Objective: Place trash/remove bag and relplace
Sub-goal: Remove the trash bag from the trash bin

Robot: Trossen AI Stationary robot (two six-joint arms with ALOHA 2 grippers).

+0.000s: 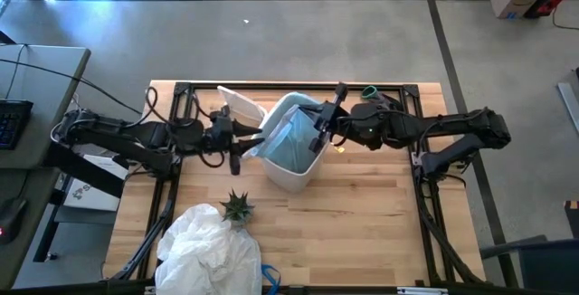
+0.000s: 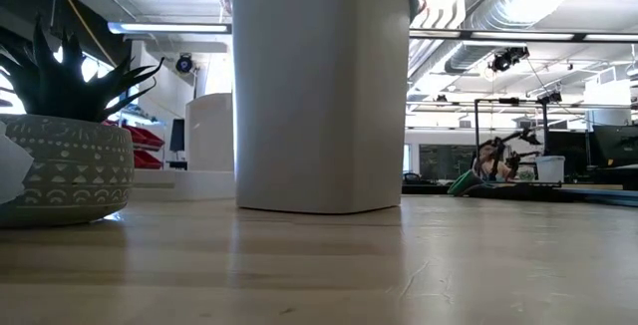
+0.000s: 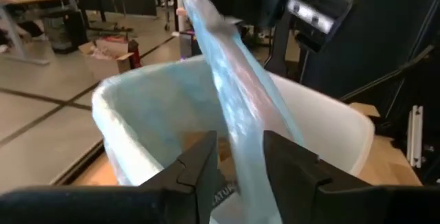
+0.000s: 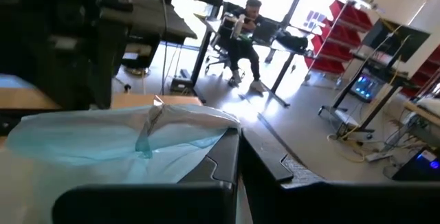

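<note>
The bag (image 3: 237, 107) sits in the white bin (image 1: 294, 173) mid-table, its film stretched up so it can lift clear. My left gripper (image 3: 237, 162) straddles that strip, jaws narrow; my right gripper (image 4: 237, 157) pinches the rim edge.

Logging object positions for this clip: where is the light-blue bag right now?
In the high view, the bag is in the white bin at table centre, between the left gripper and right gripper.
</note>
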